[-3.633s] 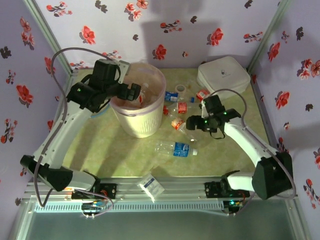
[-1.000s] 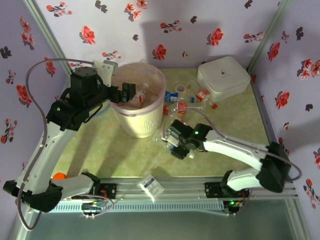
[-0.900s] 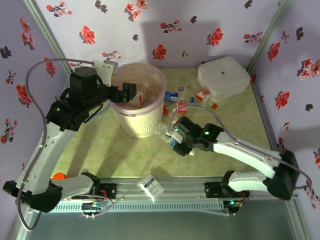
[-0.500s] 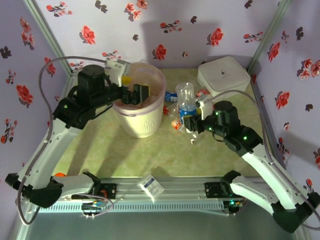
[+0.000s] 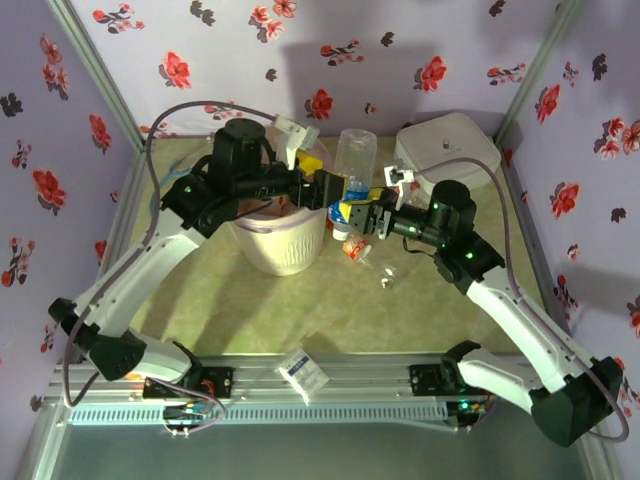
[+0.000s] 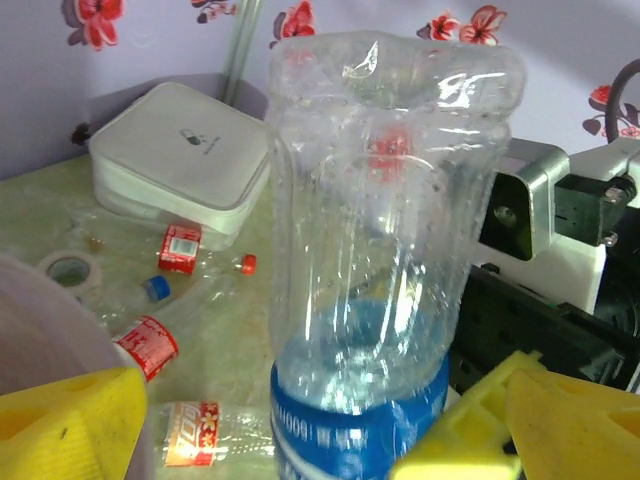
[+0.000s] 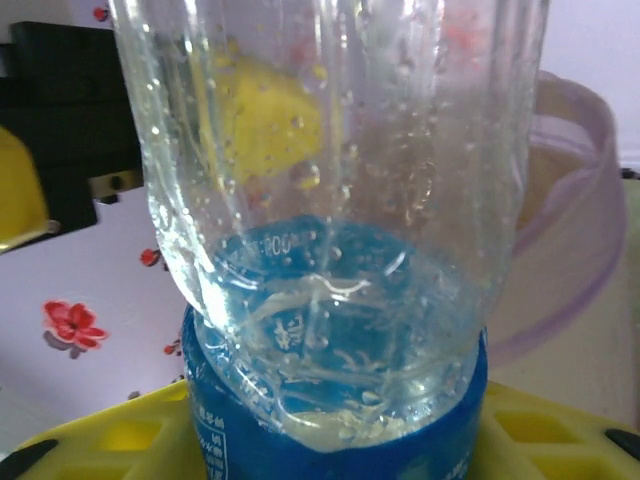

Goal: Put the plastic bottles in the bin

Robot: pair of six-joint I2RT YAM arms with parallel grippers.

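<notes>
While the bottle (image 6: 385, 250) stands gripped, loose bottles (image 6: 148, 346) lie near the box (image 6: 180, 150).

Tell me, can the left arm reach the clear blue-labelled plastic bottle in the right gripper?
Probably yes: the left gripper is open, yellow fingers either side of the clear blue-labelled bottle, only a finger of the right gripper between.

I see the bottle (image 6: 390, 250) as clear, glossy plastic, creased, with droplets inside; its blue label (image 7: 330, 430) looks shiny. The white box (image 6: 180, 150) reads smooth and matt; the bin (image 5: 278, 250) is ribbed plastic with a thin translucent liner.
</notes>
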